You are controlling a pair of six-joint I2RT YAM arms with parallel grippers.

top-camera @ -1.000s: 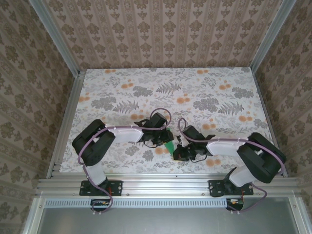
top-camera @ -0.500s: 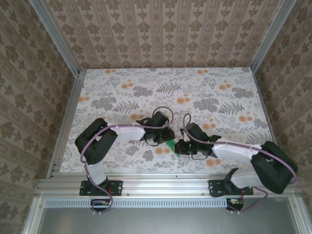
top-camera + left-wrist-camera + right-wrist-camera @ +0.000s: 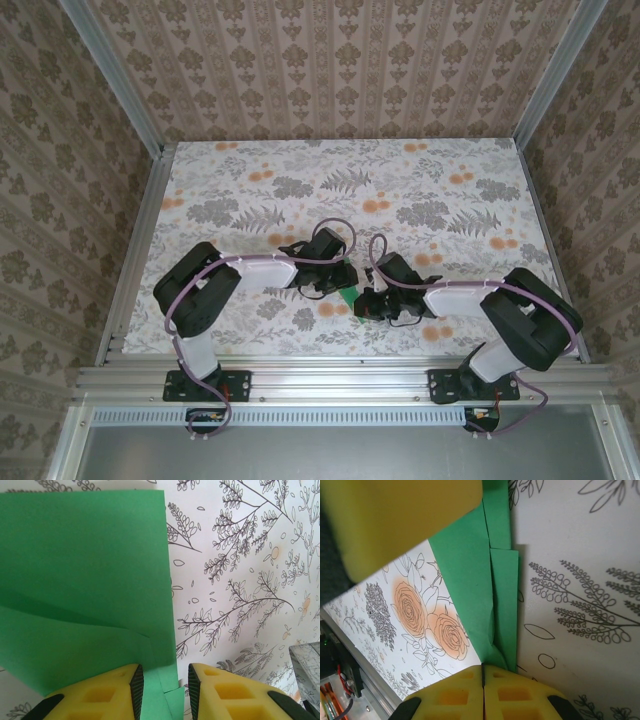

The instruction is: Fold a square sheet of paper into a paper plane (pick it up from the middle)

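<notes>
The square sheet of paper is bright green and lies folded in several layers on the floral tabletop between the two grippers; from above it is a small green patch. My left gripper is open, its yellow fingers set over the sheet's right edge, with a strip of paper lying in the gap. My right gripper is shut, its joined tips touching the folded, slightly buckled point of the sheet. From above, my left gripper and right gripper almost meet.
A yellow finger of the left gripper hangs close over the sheet in the right wrist view. The table's front aluminium rail runs in front of both grippers. Patterned walls close in the back and sides.
The right arm's elbow swung out to the right and came back, while its gripper edged up against the paper. The left arm has hardly moved.
</notes>
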